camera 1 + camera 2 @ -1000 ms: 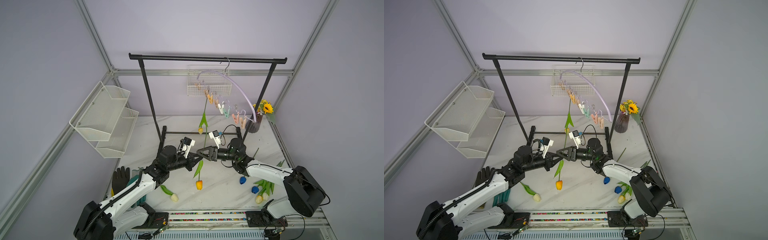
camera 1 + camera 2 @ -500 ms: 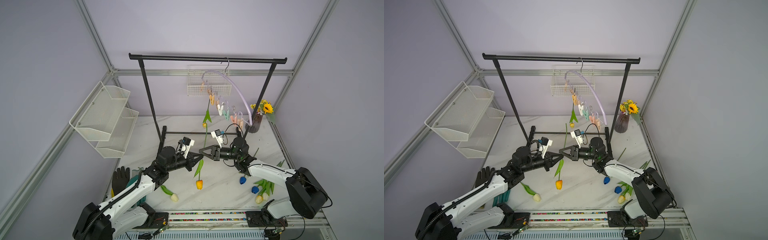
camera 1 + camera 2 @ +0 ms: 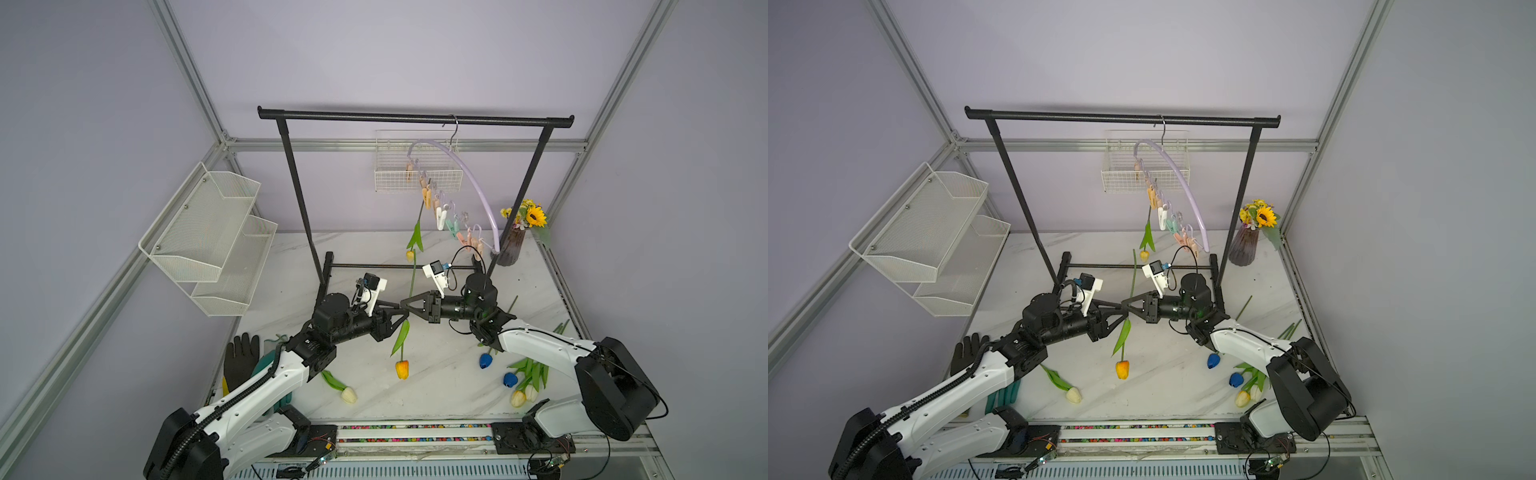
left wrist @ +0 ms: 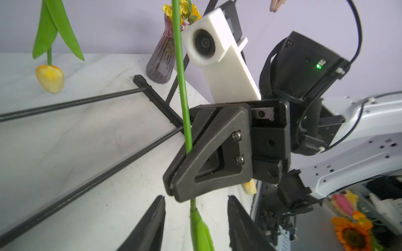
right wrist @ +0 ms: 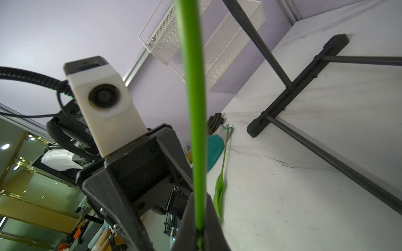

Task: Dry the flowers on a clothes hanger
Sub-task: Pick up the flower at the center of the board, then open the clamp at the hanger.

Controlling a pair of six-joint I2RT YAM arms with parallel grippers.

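Observation:
An orange tulip (image 3: 402, 369) hangs head down over the table, its green stem (image 4: 182, 87) upright. My right gripper (image 3: 404, 305) is shut on that stem (image 5: 193, 87), mid-length. My left gripper (image 4: 195, 197) faces it, open, fingers either side of the stem and leaf just below without touching. The lilac clothes hanger (image 3: 469, 178) hangs tilted from the rack by its hook, in both top views. A yellow tulip (image 3: 410, 255) dangles from one of its clothespins. More flowers lie on the table: a cream one (image 3: 348, 395), two blue ones (image 3: 485, 360), and a bunch (image 3: 523, 390).
The black garment rack (image 3: 415, 118) spans the back, its base bar (image 3: 399, 266) just behind both grippers. White wire baskets (image 3: 208, 232) hang at the left and another (image 3: 390, 183) behind the hanger. A sunflower vase (image 3: 513, 249) stands back right. A black glove (image 3: 241, 357) lies front left.
My right gripper shut on the orange tulip's stem, then my left gripper opened and let it go. The hanger and its hanging tulip have swung.

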